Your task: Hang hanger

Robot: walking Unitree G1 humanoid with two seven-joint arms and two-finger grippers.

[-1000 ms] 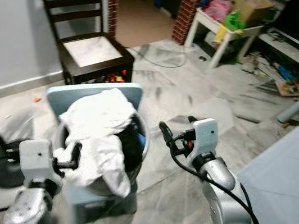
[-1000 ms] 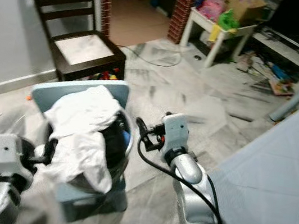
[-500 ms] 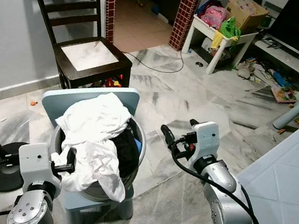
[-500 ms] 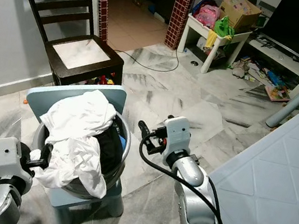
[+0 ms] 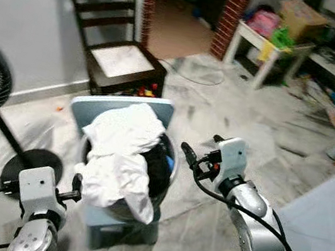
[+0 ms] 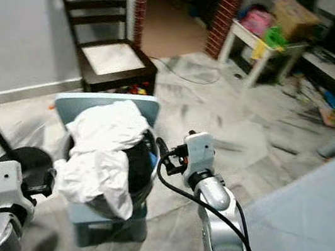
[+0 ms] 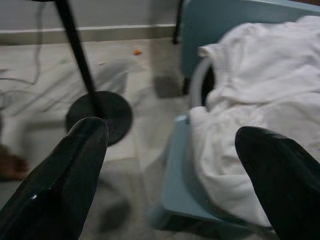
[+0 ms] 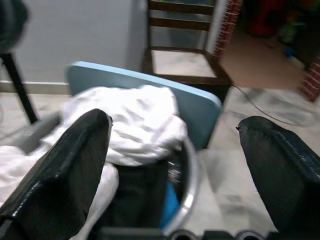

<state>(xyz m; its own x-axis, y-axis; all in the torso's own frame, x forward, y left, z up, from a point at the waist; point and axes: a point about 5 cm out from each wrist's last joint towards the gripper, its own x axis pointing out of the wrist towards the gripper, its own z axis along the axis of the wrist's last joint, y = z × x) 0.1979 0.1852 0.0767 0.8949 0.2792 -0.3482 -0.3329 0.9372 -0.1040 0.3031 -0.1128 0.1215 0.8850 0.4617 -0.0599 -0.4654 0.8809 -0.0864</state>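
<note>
On either side of the laundry basket (image 5: 162,182), left claw (image 7: 175,165) and right claw (image 8: 175,150), both wide and empty.

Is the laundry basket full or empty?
Full: white clothes heap above the basket rim and spill over its front.

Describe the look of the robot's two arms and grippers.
Both arms are rounded silver metal with a boxy white wrist block and looping black cables. The left gripper and right gripper each have two long, glossy black fingers; small red details show by the right wrist.
</note>
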